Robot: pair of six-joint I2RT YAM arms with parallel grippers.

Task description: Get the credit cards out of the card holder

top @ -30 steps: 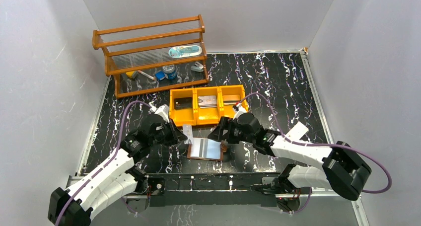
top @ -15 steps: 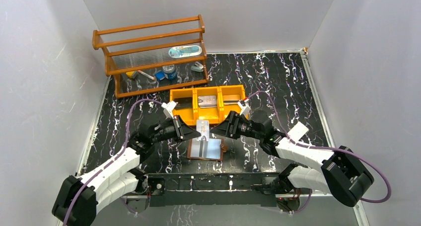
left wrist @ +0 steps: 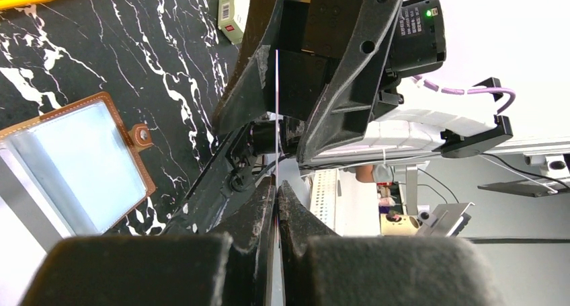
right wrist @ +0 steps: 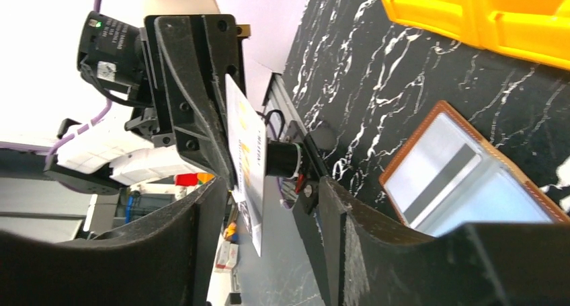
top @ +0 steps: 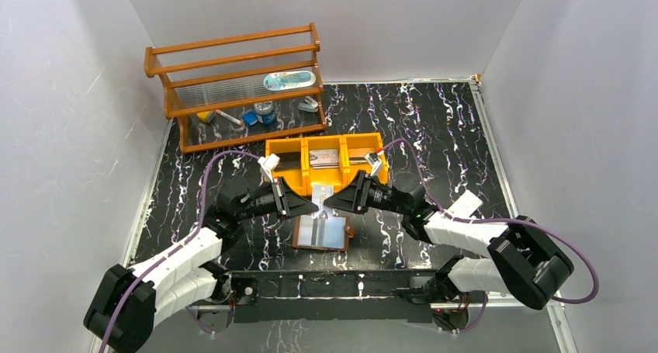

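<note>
The brown card holder [top: 322, 233] lies open on the table, its pale blue sleeves [left wrist: 74, 165] facing up; a card with a dark stripe shows in one sleeve [right wrist: 437, 175]. My left gripper [left wrist: 277, 185] is shut on a credit card [top: 321, 197] and holds it on edge in the air above the holder. That card shows as a thin line [left wrist: 277, 118] in the left wrist view. My right gripper [right wrist: 272, 185] faces the left one, open, its fingers on either side of the card's free end [right wrist: 245, 158] with gaps showing.
An orange three-compartment tray [top: 285, 184] with flat items sits just behind the grippers. A wooden rack [top: 233, 89] with small objects stands at the back left. White walls enclose the black marbled table [top: 434, 128].
Both arms rose from beside the holder and met above it. The left one carried the card up. The right jaws moved around the card and have narrowed.
</note>
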